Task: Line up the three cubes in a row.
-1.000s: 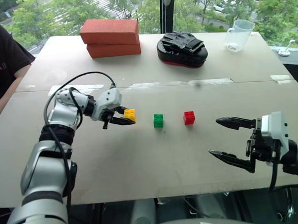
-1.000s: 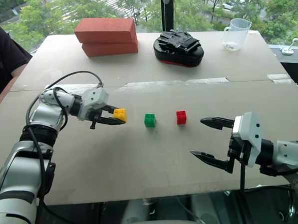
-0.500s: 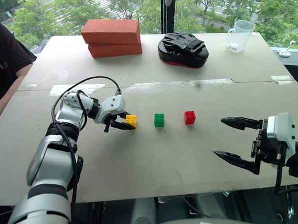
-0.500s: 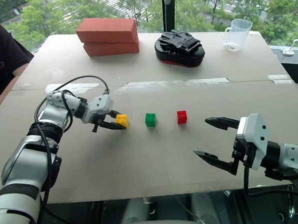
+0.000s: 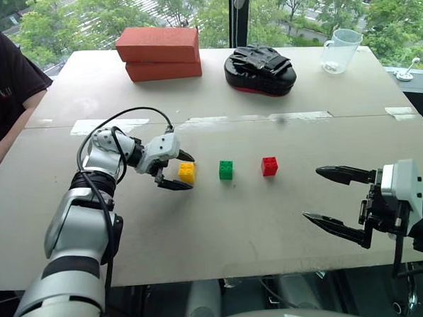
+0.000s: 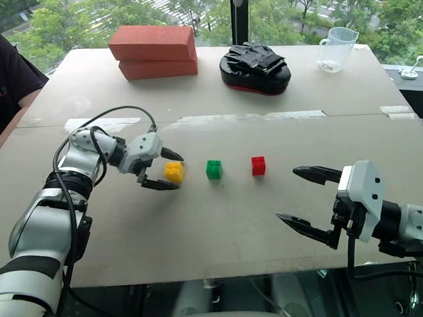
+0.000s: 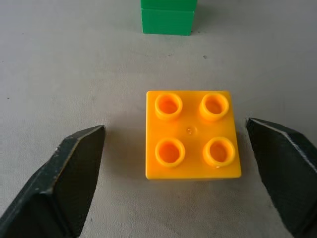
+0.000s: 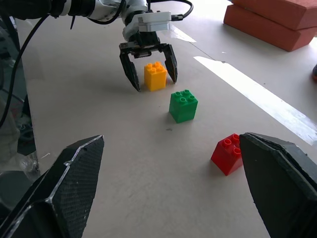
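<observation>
Left gripper (image 5: 180, 170) spread, fingers straddling the yellow cube (image 5: 187, 172) without touching it; cube sits flat on the table (image 5: 222, 229), level with the green cube (image 5: 226, 170) and red cube (image 5: 269, 166), evenly spaced. Row looks complete; only the retreat remains. Right gripper (image 5: 336, 202) spread, empty, well apart; bricks (image 5: 158, 53), black pad (image 5: 258, 69) and cup (image 5: 340, 49) stand far behind, nothing obstructing.

- Bright, even daylight enters through the window behind the pale grey table (image 5: 285, 211).
- Shadows are soft and short.
- Focus is sharp throughout.
</observation>
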You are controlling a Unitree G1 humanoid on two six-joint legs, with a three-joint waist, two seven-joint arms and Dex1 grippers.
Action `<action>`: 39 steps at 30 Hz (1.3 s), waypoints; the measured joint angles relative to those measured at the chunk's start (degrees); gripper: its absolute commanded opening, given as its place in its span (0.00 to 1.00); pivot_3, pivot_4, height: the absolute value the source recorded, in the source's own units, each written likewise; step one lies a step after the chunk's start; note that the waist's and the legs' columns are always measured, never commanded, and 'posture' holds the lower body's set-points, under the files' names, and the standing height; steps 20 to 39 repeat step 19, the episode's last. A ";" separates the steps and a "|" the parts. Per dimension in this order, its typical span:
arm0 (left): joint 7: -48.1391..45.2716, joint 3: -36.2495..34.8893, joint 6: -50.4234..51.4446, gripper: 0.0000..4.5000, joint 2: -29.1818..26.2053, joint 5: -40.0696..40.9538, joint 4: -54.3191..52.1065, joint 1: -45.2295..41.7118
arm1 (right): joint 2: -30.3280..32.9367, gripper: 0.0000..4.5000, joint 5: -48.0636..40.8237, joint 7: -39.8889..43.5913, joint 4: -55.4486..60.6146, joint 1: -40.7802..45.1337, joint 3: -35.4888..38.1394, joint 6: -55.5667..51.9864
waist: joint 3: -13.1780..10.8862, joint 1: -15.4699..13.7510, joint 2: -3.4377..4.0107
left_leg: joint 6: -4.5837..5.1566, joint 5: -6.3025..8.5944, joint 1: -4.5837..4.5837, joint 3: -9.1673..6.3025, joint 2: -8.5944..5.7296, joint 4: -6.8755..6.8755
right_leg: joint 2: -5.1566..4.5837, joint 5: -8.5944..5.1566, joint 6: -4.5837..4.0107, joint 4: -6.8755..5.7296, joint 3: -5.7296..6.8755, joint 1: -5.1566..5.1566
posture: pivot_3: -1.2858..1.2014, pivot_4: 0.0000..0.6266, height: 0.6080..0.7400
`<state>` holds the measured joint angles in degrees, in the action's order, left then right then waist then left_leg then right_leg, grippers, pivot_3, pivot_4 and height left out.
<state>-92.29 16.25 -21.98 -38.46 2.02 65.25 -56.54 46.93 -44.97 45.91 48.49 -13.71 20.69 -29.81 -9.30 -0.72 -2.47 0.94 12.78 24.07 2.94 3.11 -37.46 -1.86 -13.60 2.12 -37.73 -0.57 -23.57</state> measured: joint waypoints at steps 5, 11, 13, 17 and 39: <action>0.35 -7.56 11.95 0.98 -5.56 9.97 -17.53 11.00 | -0.17 1.00 1.00 1.01 -0.93 -2.57 0.77 0.73 | 0.00 0.93 0.01 | -0.01 0.00 -0.04 -0.17 0.16 0.03 | -0.02 0.00 0.00 -0.02 -0.14 -0.02 | 0.52 0.24 1.00; 20.50 -30.01 44.26 0.98 -10.57 26.60 -65.32 45.91 | -2.55 1.00 5.70 6.04 -7.72 -11.09 4.74 6.16 | -0.02 1.32 0.06 | -0.02 0.01 -0.19 -0.23 0.20 0.12 | -0.25 -0.09 0.09 -0.04 -0.11 0.07 | 0.52 0.24 1.00; 26.36 -36.10 48.99 0.98 -8.47 28.88 -73.74 54.20 | -2.96 1.00 6.24 7.01 -9.53 -11.96 5.00 7.18 | 0.02 1.27 0.14 | -0.01 0.01 -0.34 -0.15 0.19 0.11 | -0.32 -0.30 0.05 0.00 -0.15 0.13 | 0.52 0.24 1.00; 37.67 -43.50 56.15 0.98 -1.09 32.13 -88.15 70.24 | -3.80 1.00 8.52 9.20 -15.97 -12.69 5.59 10.14 | 0.08 1.20 0.15 | 0.00 0.00 -0.44 -0.16 0.16 0.05 | -0.69 -0.33 0.08 0.01 -0.11 0.27 | 0.52 0.24 1.00; 40.40 -45.15 57.32 0.98 0.84 33.01 -91.82 74.45 | -3.88 1.00 9.45 9.98 -18.14 -12.21 5.64 11.36 | 0.10 0.88 0.14 | 0.01 -0.01 -0.52 -0.20 0.16 0.04 | -0.71 -0.34 0.08 0.00 -0.12 0.27 | 0.52 0.24 1.00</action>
